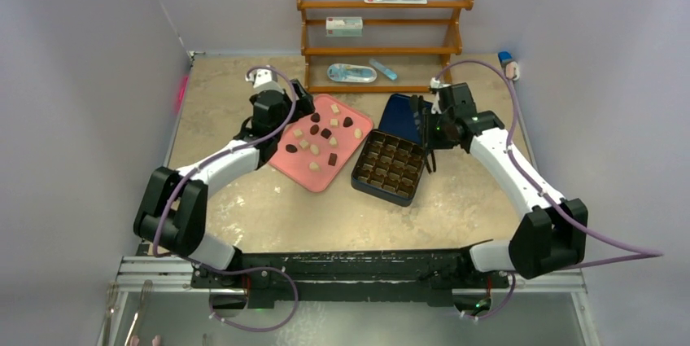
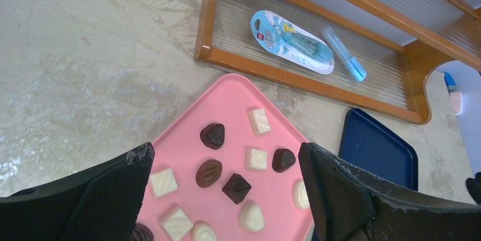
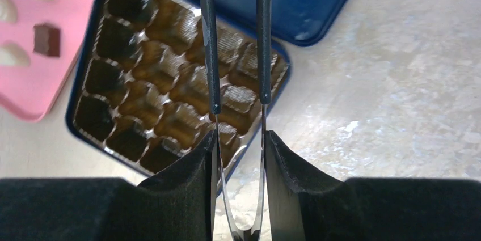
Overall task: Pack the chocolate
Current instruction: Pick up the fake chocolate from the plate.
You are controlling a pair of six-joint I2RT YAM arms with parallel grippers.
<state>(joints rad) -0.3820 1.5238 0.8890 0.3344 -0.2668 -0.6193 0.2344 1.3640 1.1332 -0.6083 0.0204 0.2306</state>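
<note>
The chocolate [image 1: 325, 133], several dark brown and cream-white pieces, lies scattered on a pink tray [image 1: 285, 163]. My left gripper [image 1: 281, 108] hangs open over the tray's far corner. In the left wrist view the chocolate [image 2: 236, 187] lies below the left gripper [image 2: 226, 150], whose fingers touch none of it. Right of the tray sits a dark gridded box [image 1: 390, 167] with empty cups. My right gripper [image 3: 239, 136] is shut on metal tongs [image 3: 211, 54]. The tongs' tips hover over the blue lid with nothing between them.
A blue lid [image 1: 403, 114] lies behind the box. A wooden rack [image 1: 382, 37] with small packaged items stands at the back. A small blue and white object [image 1: 508, 63] sits at the far right of the table. Walls close in both sides.
</note>
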